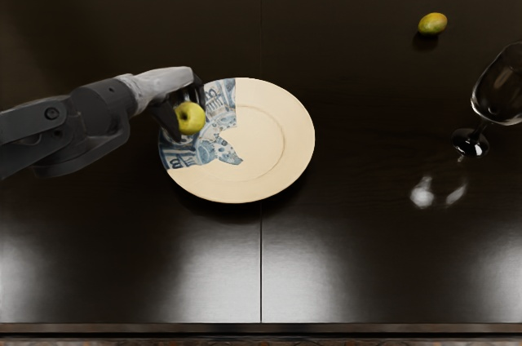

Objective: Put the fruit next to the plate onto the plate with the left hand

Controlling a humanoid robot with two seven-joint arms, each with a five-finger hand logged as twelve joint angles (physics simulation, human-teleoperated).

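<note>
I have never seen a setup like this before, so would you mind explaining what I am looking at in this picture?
This is a simulator's render, taken from the head of a humanoid robot looking down at a slant on a dark table. The grey arm coming in from the picture's left edge is the robot's left arm, ending in a five-finger left hand. Its dark fingers are closed around a small yellow-green fruit, held at the left rim of a cream plate with a blue patterned patch. I cannot tell whether the fruit touches the plate yet. Far off, near the top right, lies a second fruit, and at the right edge stands a wine glass. The right arm is out of view.
</note>
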